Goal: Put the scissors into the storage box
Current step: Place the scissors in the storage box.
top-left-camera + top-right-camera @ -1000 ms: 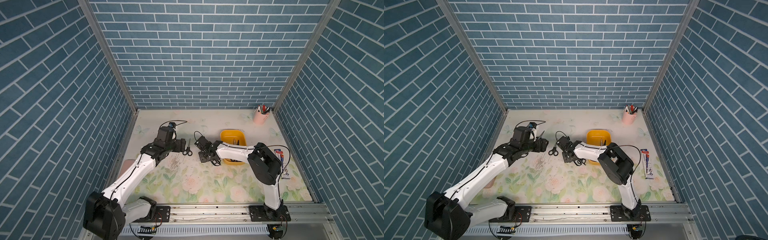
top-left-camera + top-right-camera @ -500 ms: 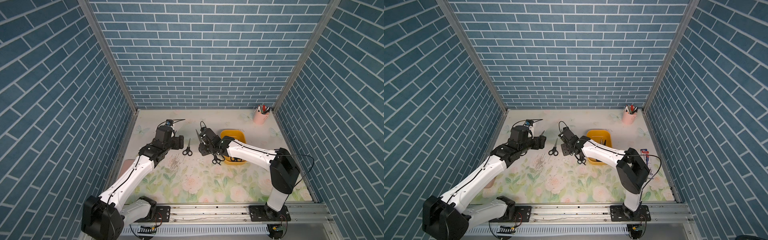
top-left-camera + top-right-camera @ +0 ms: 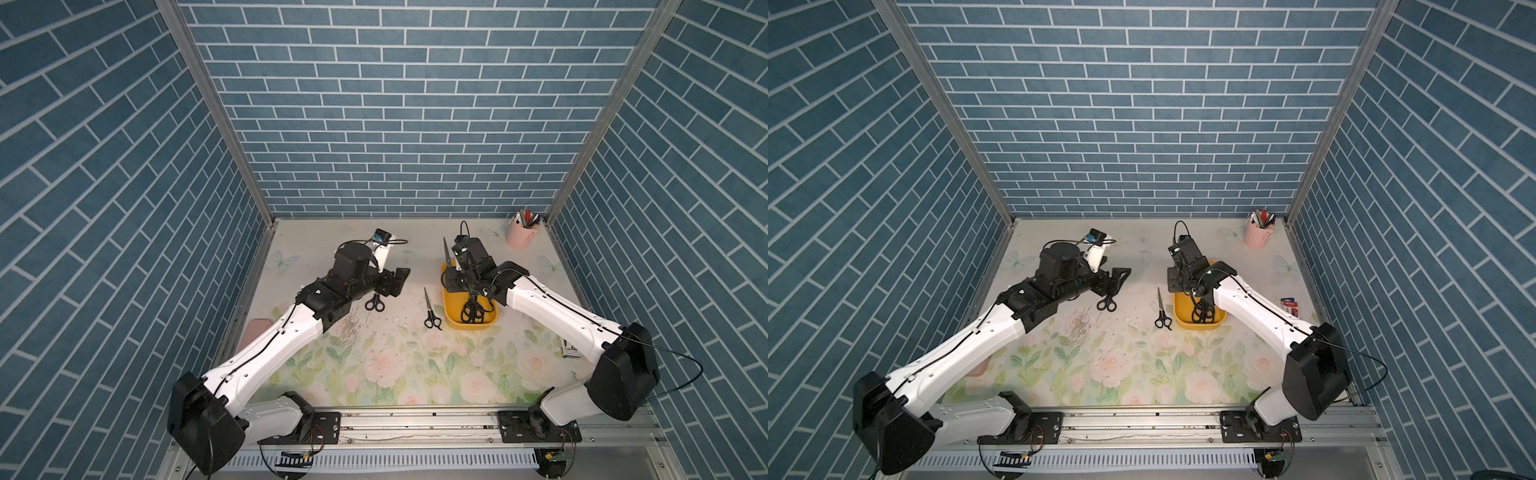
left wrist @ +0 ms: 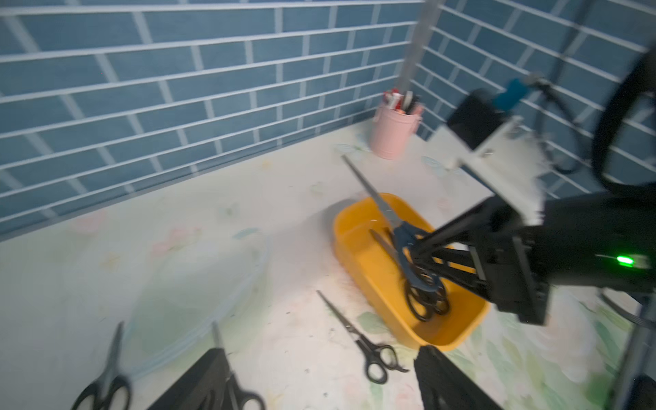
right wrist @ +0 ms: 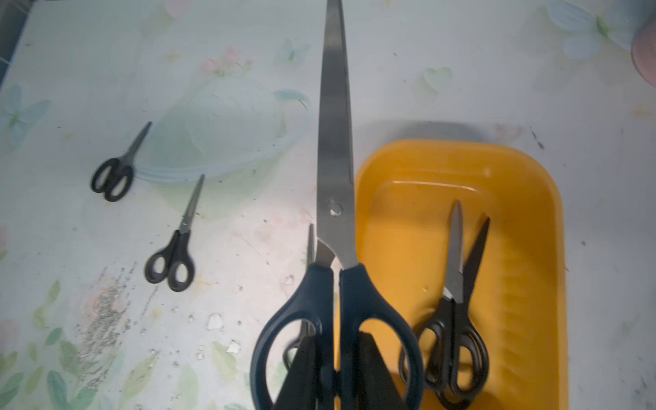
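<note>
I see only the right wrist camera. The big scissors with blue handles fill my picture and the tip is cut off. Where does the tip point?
Observer: In the left wrist view the large scissors are tilted: tip raised, past the far rim of the storage box, toward the back wall.
Operator: And the left gripper? I do not see it.
Observer: The left gripper is open and empty, above a small black-handled pair.
Operator: A thin pair is half hidden under my blades. Is it inside the box?
Observer: No. In both top views the thin pair lies flat on the table, beside the box and apart from it.
</note>
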Tool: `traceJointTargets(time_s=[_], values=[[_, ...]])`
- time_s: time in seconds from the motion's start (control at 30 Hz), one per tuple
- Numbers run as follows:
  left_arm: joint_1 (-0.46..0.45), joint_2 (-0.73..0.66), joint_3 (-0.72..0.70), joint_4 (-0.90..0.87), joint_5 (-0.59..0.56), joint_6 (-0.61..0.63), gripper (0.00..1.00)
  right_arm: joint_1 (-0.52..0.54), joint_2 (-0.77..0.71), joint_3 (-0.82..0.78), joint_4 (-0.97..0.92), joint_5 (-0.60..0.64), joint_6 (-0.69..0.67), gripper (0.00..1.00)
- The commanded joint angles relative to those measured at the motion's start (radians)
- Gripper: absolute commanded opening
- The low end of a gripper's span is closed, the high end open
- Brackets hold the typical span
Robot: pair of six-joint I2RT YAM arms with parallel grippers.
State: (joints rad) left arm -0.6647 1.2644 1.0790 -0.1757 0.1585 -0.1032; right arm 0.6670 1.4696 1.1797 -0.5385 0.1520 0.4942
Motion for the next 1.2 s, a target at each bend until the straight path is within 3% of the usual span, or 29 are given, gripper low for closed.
traceJointTargets(time_s=[0.0,0.13,0.33,0.83,0.93,1.03,1.17], values=[[-0.046,0.098,0.046,0.088,0.099,0.065,0.88,-0.020,-0.020,-0.071,-0.008,-0.004,0.009,0.00],[-0.101,0.186,0.063,0.183,0.147,0.144,0.88,-0.022,-0.027,-0.147,0.018,0.032,-0.008,0.00],[-0.109,0.271,0.104,0.213,0.199,0.206,0.86,-0.036,-0.061,-0.238,0.090,0.032,-0.013,0.00],[-0.108,0.300,0.084,0.198,0.074,0.163,0.88,-0.061,0.045,-0.282,0.165,0.031,-0.038,0.01],[-0.105,0.310,0.095,0.175,0.029,0.165,0.87,-0.061,0.051,-0.285,0.161,0.038,-0.039,0.14],[-0.097,0.295,0.076,0.203,0.022,0.158,0.88,-0.061,0.041,-0.291,0.161,0.044,-0.039,0.37],[-0.071,0.271,0.047,0.240,0.022,0.130,0.88,-0.061,0.019,-0.285,0.160,0.060,-0.045,0.47]])
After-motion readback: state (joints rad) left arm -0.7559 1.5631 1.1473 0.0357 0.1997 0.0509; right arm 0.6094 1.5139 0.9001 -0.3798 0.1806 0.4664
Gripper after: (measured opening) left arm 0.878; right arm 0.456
